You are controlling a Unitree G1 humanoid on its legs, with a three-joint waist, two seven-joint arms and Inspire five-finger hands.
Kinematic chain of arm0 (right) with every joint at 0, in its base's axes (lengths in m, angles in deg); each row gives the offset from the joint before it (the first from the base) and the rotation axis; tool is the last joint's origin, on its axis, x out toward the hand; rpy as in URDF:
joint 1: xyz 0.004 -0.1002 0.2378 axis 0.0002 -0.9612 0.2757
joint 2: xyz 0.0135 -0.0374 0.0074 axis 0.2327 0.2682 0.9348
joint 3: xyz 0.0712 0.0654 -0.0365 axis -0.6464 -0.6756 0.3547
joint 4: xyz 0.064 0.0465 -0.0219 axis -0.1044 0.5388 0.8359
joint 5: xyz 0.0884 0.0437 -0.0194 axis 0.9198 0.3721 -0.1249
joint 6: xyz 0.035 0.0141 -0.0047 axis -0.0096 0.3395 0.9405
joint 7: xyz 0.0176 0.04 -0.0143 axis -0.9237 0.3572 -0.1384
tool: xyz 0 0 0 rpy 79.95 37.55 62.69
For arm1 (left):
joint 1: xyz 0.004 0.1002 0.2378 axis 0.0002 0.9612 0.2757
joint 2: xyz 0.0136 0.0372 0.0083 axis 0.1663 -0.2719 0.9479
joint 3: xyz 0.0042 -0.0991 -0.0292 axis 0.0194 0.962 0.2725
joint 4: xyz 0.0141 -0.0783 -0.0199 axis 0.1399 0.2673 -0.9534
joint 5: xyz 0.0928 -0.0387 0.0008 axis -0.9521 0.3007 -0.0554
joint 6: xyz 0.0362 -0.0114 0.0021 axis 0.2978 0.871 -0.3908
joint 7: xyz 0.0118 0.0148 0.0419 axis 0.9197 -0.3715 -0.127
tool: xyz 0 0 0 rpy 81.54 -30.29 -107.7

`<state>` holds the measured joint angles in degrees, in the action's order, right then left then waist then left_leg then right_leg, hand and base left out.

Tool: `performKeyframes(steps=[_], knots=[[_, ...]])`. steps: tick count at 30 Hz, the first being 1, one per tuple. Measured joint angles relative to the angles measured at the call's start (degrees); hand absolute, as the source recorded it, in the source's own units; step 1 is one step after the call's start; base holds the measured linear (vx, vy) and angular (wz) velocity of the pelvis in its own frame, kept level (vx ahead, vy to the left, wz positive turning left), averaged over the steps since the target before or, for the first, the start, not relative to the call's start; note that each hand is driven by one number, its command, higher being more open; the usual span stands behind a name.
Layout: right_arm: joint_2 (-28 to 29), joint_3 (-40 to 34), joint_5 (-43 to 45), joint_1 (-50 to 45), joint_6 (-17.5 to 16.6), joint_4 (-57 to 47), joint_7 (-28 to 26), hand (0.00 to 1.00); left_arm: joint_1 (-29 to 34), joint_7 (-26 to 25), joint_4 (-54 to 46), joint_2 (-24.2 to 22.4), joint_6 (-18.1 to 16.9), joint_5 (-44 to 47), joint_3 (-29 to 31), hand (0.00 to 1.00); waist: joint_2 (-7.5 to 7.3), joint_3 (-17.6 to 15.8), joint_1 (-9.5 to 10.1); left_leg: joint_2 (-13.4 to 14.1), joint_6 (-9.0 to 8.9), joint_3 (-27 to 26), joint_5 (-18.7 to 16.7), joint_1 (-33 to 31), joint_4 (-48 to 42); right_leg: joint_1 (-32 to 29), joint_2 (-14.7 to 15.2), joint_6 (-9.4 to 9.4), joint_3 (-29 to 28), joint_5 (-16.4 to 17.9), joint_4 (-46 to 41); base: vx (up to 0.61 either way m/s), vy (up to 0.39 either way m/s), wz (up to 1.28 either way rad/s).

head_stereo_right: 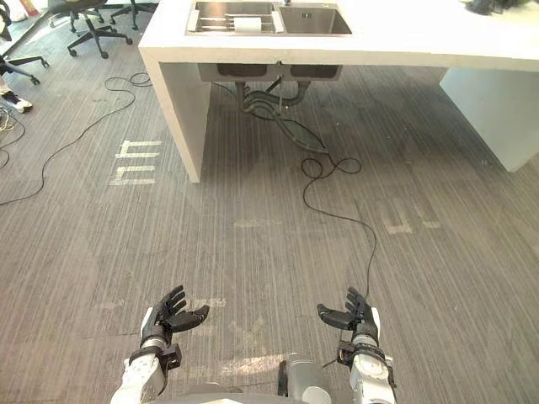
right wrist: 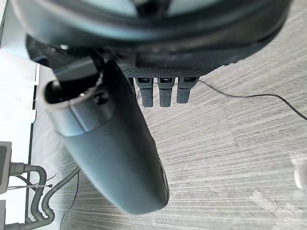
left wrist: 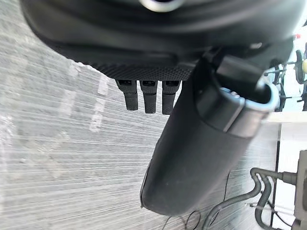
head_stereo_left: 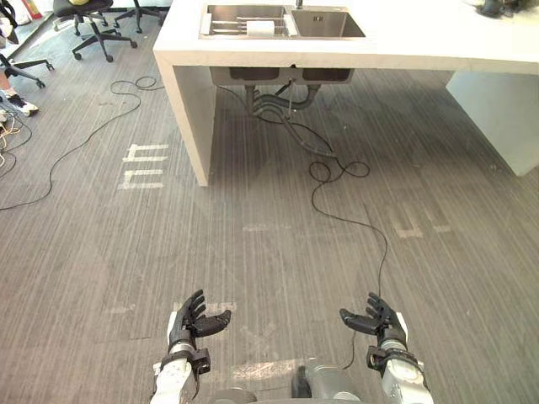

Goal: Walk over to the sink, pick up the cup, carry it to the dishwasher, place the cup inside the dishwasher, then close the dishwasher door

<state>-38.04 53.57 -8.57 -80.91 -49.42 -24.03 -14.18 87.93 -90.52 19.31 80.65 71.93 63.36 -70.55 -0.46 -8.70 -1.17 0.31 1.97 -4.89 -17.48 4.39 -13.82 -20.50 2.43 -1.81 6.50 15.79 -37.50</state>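
A steel double sink (head_stereo_left: 289,23) is set in a white counter (head_stereo_left: 404,46) far ahead of me. In its left basin lies a white cup (head_stereo_left: 261,28), also seen as the white cup (head_stereo_right: 247,24). My left hand (head_stereo_left: 189,324) and right hand (head_stereo_left: 379,320) hover low over the floor, far from the sink. Both are open, palms facing each other, holding nothing. In the left wrist view the left hand's fingers (left wrist: 148,98) are straight beside its thumb (left wrist: 201,158). The right wrist view shows the right hand's thumb (right wrist: 120,153) and straight fingers (right wrist: 165,93) over bare floor.
Grey plank floor lies between me and the counter. The counter's left leg (head_stereo_left: 189,109) and right support (head_stereo_left: 497,109) frame grey drain pipes (head_stereo_left: 282,105). Office chairs (head_stereo_left: 93,25) stand at the far left, with a thin cable (head_stereo_left: 84,135), white tape marks (head_stereo_left: 143,166) and a person's shoe (head_stereo_left: 21,103).
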Motion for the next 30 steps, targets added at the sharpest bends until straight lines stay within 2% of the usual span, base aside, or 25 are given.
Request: performKeyframes(steps=[2, 3, 4, 5, 7, 8, 9, 10, 11, 12, 14, 16, 17, 19, 20, 21, 22, 23, 24, 25, 26, 27, 28, 29, 30], knots=[[-1.3, 0.2, 0.0, 0.7, 0.0, 0.0, -0.1, 0.9, -1.3, -0.6, 0.1, 0.0, 0.0, 0.8, -0.2, 0.9, 1.23, -0.7, -0.03, 2.1, -1.55, 0.8, -0.3, 1.2, 1.0, -1.7, -1.6, -0.38, 0.2, -1.8, 7.6, 0.33, -0.099, 0.3], [-1.7, 0.5, 0.0, 0.6, -0.1, -0.2, 0.0, 0.9, -1.3, -0.8, 0.2, 0.5, -0.1, 0.9, -0.4, 0.9, 0.68, -0.4, -0.11, 2.0, -3.0, 1.1, -0.9, 2.5, 1.8, -1.4, -1.3, 1.11, -0.2, -11.2, 13.0, 0.4, -0.128, 0.22], [-2.1, 0.5, 0.0, 0.5, -0.1, 0.0, 0.0, 0.9, -1.6, -0.8, 0.9, 0.4, -0.1, 0.9, -0.5, 0.9, 0.87, -0.4, -0.27, 2.4, -3.92, 1.2, -1.6, 3.5, 2.1, -1.3, -1.2, 2.5, 0.2, -13.1, 11.7, 0.37, -0.13, 0.09], [-2.7, 0.5, 0.0, 1.1, 0.2, 0.2, 0.0, 0.9, -1.8, -0.9, 1.6, 0.1, -0.1, 0.9, -0.5, 0.9, 2.05, -0.1, -0.37, 3.8, -4.37, 1.1, -1.6, 4.0, 1.8, -1.2, -2.4, 4.34, 0.9, -11.5, 10.8, 0.44, -0.208, -0.06], [-2.7, 0.6, 0.0, 1.8, 0.2, 0.1, -0.1, 0.9, -2.2, -0.8, 2.2, -0.2, -0.1, 0.9, -0.6, 0.9, 2.59, 0.0, -0.75, 5.3, -5.61, 1.2, -0.9, 2.3, -2.9, 0.3, -3.8, 5.57, 1.3, -10.2, 11.6, 0.43, -0.229, -0.01], [-2.8, 0.9, 0.0, 2.0, 0.2, -0.1, -0.1, 0.9, -2.6, -0.6, 2.6, -0.7, -0.1, 0.9, -0.6, 0.9, 2.66, 0.0, -1.39, 6.2, -6.02, 1.7, 0.4, -1.1, -11.9, 3.5, -4.5, 5.69, 2.1, -10.2, 14.8, 0.38, -0.199, 0.29], [-2.8, 1.6, 0.0, 0.9, 0.2, -0.6, -0.1, 0.9, -2.5, -0.3, 2.6, -1.5, -0.1, 0.9, -0.6, 0.9, 2.54, -0.1, -1.42, 7.7, -5.44, 2.7, 3.5, -5.6, -24.4, 8.3, -5.1, 5.92, 2.7, -10.3, 18.4, 0.37, -0.196, 0.31], [-2.8, 1.9, 0.1, 0.2, 0.2, -1.0, -0.1, 0.9, -2.3, -0.3, 2.3, -2.0, -0.1, 0.9, -0.6, 0.9, 2.56, -0.2, -1.27, 8.7, -5.1, 2.7, 3.5, -7.5, -30.6, 10.9, -5.7, 6.13, 2.8, -10.4, 20.1, 0.35, -0.158, 0.13], [-2.6, 2.4, 0.2, -0.7, 0.0, -1.5, 0.1, 0.9, -1.5, 0.0, 2.0, -2.4, -0.1, 0.9, -0.7, 0.9, 2.57, -0.2, -0.99, 10.9, -4.35, 1.8, 3.1, -10.7, -40.2, 15.6, -6.6, 6.74, 2.7, -10.3, 23.0, 0.33, -0.122, -0.11], [-2.3, 2.6, 0.6, -0.7, -0.4, -1.6, 0.1, 0.9, -0.9, 0.4, 1.9, -2.5, -0.1, 0.9, -0.7, 0.9, 2.42, -0.4, -0.63, 12.9, -3.29, -0.2, 2.5, -13.3, -44.9, 19.1, -7.0, 6.91, 1.8, -10.2, 25.2, 0.31, -0.099, -0.23], [-1.8, 2.2, 1.9, -0.8, -0.8, -2.3, 0.7, 0.9, -0.3, 0.5, 1.3, -2.6, -0.1, 0.9, -1.1, 0.9, 2.13, -0.6, 0.23, 13.3, -2.91, -1.1, 1.9, -18.0, -44.9, 22.2, -6.8, 6.99, 0.3, -10.2, 27.8, 0.28, -0.007, -0.29], [-1.7, 2.2, 2.3, -0.7, -0.8, -2.3, 1.0, 0.9, -0.2, 0.6, 0.0, -2.6, -0.1, 0.9, -1.2, 0.9, 2.07, -1.3, 0.58, 11.5, -3.09, -1.3, 1.7, -21.6, -39.3, 24.9, -5.9, 7.01, -0.2, -10.1, 29.9, 0.29, 0.095, -0.13], [-1.6, 2.1, 2.3, -0.8, -0.7, -2.1, 1.1, 0.9, -0.3, 0.6, -0.4, -2.6, -0.1, 0.9, -1.4, 0.9, 1.74, -1.8, 0.82, 9.3, -3.31, -1.8, 1.8, -23.1, -32.6, 26.3, -4.6, 6.97, -0.4, -10.1, 31.0, 0.26, 0.143, -0.03], [-1.4, 0.7, 2.3, -0.6, -0.7, -1.9, 1.2, 0.9, -0.7, 0.6, -0.6, -2.9, -0.1, 0.9, -2.0, 0.9, 1.56, -2.3, 1.33, 5.5, -4.07, -2.7, 4.0, -23.6, -18.0, 27.5, -2.7, 5.88, -1.0, -9.3, 32.1, 0.24, 0.149, -0.04], [-1.4, -0.2, 2.3, -0.6, -0.7, -1.3, 1.2, 0.9, -0.7, 0.6, -0.8, -3.1, -0.1, 0.9, -2.3, 0.9, 2.29, -2.0, 1.55, 4.2, -4.07, -2.7, 7.3, -23.4, -10.8, 27.9, -2.3, 4.62, -1.2, -8.5, 32.2, 0.25, 0.175, -0.06], [-1.7, -0.2, 2.3, -0.7, -0.6, -0.6, 1.3, 0.9, -0.6, 0.6, -0.8, -3.5, -0.1, 0.9, -2.3, 0.9, 3.77, -1.5, 1.82, 3.9, -4.18, -2.2, 11.2, -22.9, -4.6, 28.5, -2.7, 2.88, -1.6, -7.2, 32.1, 0.35, 0.251, -0.18], [-1.8, -0.1, 2.2, -0.6, -0.4, 0.8, 1.5, 0.9, -0.3, 0.4, -0.7, -3.9, 0.0, 0.9, -2.3, 0.9, 5.15, -1.1, 1.94, 4.2, -0.51, -1.5, 18.3, -22.1, -2.4, 28.9, -3.3, 1.01, -2.5, -4.5, 30.3, 0.44, 0.308, -0.19], [-0.7, 0.2, 2.1, -0.5, 0.2, 1.8, 1.3, 0.9, -0.2, 0.3, -0.8, -3.2, 0.0, 0.9, -2.3, 0.9, 2.87, -1.0, 1.98, 1.7, 0.79, -2.7, 16.1, -21.5, -3.4, 28.5, -0.8, 0.36, -2.9, -1.3, 26.8, 0.38, 0.246, -0.15], [-0.4, 0.2, 2.1, -0.7, 0.2, 1.8, 1.2, 0.9, -0.2, 0.3, -0.8, -2.8, 0.0, 0.9, -2.3, 0.9, 2.01, -0.9, 2.01, 0.4, 1.72, -3.2, 15.2, -21.2, -3.6, 27.8, 0.6, 0.09, -3.1, 0.2, 24.7, 0.44, 0.261, -0.02], [-0.3, 0.1, 1.7, -0.7, 0.2, 2.0, 1.2, 0.9, -0.3, 0.3, -0.8, -3.0, 0.0, 0.9, -2.8, 0.9, 1.27, -0.7, 1.6, -2.1, 3.04, -4.3, 13.3, -20.1, -3.6, 24.9, 3.6, -1.65, -4.5, 2.7, 16.5, 0.3, 0.162, -0.01], [-0.3, 0.1, 1.6, -0.7, 0.3, 2.4, 1.2, 0.9, -0.2, 0.3, -0.9, -3.0, 0.0, 0.9, -3.4, 0.9, 1.25, -0.8, 1.56, -3.0, 3.35, -4.5, 12.8, -18.8, -2.8, 23.7, 4.4, -2.33, -5.3, 2.7, 12.5, 0.4, 0.225, -0.05], [-0.2, 0.2, 1.4, -0.8, 0.3, 3.2, 1.1, 0.9, 0.0, 0.3, -0.9, -2.8, 0.0, 0.9, -3.8, 0.9, 1.19, -0.8, 1.65, -3.8, 3.8, -5.0, 12.0, -16.5, -1.8, 21.8, 5.3, -4.28, -6.1, 1.8, 6.3, 0.34, 0.167, -0.09], [0.1, 0.4, 1.0, -0.9, 0.5, 3.9, 0.9, 0.9, 0.2, 0.3, -1.1, -2.5, 0.0, 0.9, -4.5, 0.9, 1.21, -0.8, 1.63, -4.3, 3.92, -5.1, 11.2, -14.1, -1.1, 20.0, 6.0, -7.72, -6.7, -0.2, -0.5, 0.5, 0.212, -0.1], [0.4, 1.1, 0.9, -1.2, 0.6, 4.3, 0.7, 0.9, 0.4, 0.2, -1.8, -2.0, 0.1, 0.9, -4.8, 0.9, 1.18, -0.8, 1.47, -4.6, 4.06, -5.0, 9.8, -11.2, -0.7, 17.5, 6.6, -9.31, -6.5, -1.0, -9.0, 0.41, 0.136, -0.06], [0.5, 2.2, 0.8, -1.6, 0.6, 4.3, 0.5, 0.9, 0.6, 0.2, -3.3, -1.9, 0.1, 0.9, -5.0, 0.9, 1.14, -0.7, 1.17, -4.8, 4.15, -4.5, 8.5, -8.8, -0.4, 14.7, 7.1, -7.42, -5.2, 0.0, -15.3, 0.39, 0.09, 0.06]])
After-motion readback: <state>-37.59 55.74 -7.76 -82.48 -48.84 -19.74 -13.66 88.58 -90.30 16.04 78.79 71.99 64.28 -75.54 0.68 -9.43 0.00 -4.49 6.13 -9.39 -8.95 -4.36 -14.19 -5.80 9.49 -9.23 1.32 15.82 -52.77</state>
